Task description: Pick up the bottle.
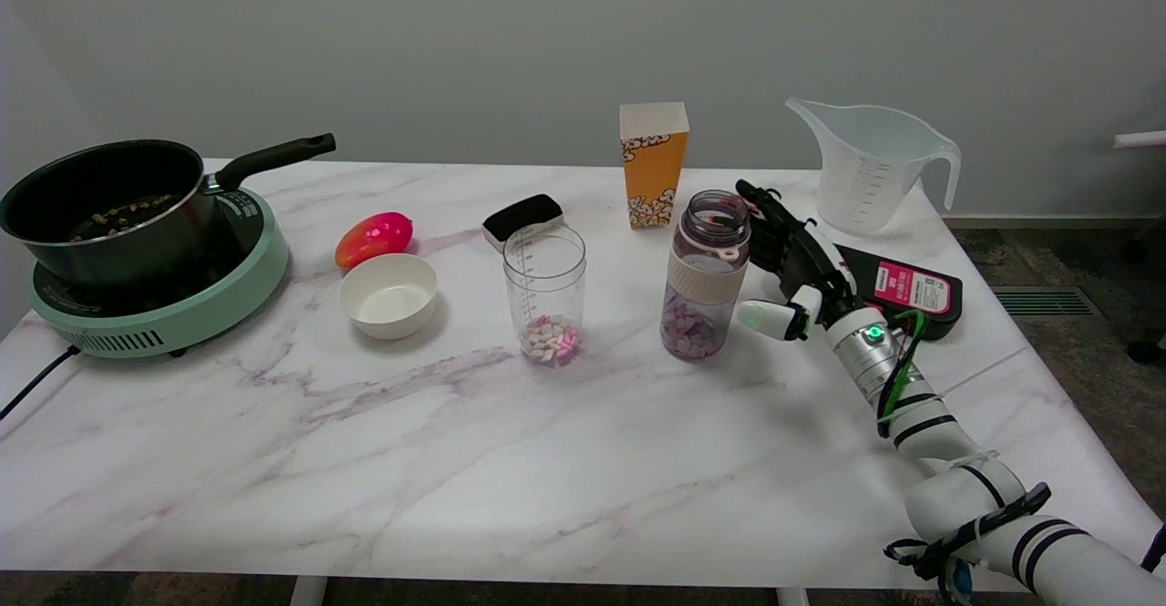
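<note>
The bottle point(706, 273) is clear and purplish, with a cream band round its middle and no cap. It stands upright right of the table's centre, with small pastel pieces in its bottom. My right hand point(791, 260) is just to its right, fingers spread and stretched toward the far side, thumb tip pointing at the bottle's lower half. A narrow gap shows between hand and bottle. Nothing is in the hand.
A clear measuring cup point(545, 294) with pastel pieces stands left of the bottle. Also on the table are a white bowl point(389, 295), a red-pink fruit point(373, 238), a black sponge point(522, 218), a popcorn box point(652, 164), a large jug point(865, 165), a dark packet point(911, 291), and a pot point(105, 205) on a green cooker point(182, 310).
</note>
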Controlling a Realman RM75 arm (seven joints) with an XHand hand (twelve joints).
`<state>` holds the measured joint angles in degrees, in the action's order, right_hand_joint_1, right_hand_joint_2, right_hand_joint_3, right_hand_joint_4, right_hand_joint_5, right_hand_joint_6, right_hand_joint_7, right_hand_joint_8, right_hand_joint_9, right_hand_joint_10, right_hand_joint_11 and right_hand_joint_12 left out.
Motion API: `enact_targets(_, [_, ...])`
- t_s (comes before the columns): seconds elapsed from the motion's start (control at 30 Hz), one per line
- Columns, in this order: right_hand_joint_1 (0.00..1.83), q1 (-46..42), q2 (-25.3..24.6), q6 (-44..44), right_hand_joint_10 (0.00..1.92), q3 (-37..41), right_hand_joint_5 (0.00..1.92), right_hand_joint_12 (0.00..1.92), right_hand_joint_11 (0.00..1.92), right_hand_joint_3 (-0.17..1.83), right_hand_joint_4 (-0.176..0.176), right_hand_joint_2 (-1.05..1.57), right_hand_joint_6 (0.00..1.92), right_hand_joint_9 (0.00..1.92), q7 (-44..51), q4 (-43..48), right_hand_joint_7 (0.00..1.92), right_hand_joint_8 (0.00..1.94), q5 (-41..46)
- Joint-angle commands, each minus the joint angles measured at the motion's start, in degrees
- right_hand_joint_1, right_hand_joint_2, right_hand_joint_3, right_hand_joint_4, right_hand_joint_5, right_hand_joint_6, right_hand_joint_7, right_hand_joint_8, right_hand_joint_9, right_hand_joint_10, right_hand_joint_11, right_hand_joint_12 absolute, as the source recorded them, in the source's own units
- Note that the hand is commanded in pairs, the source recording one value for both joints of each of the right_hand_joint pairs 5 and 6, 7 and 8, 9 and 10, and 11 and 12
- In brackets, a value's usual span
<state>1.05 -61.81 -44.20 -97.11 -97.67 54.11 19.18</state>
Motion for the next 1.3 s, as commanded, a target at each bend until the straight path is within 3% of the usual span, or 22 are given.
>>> enact_targets(0.03, [1.26, 0.33, -1.4, 0.02, 0.54, -1.16, 0.17, 0.52, 0.52, 1.37, 0.0, -0.55, 0.17, 0.54, -0.15, -0.1, 0.52, 0.52, -0.1])
enact_targets(0.43, [1.28, 3.24, -2.62, -0.19, 0.54, -3.25, 0.2, 0.51, 0.51, 1.3, 0.0, -0.38, 0.2, 0.54, -0.15, -2.37, 0.51, 0.51, -0.05])
enact_targets(1.17, [1.29, 3.0, -3.52, -1.37, 0.53, -5.43, 0.24, 0.5, 0.5, 1.4, 0.0, -0.3, 0.24, 0.53, -0.15, -1.87, 0.55, 0.55, -0.05])
enact_targets(1.3, [1.33, 2.36, -3.6, -1.63, 0.58, -5.35, 0.29, 0.63, 0.63, 1.26, 0.0, 0.01, 0.29, 0.58, -0.15, -1.43, 0.66, 0.66, -0.05])
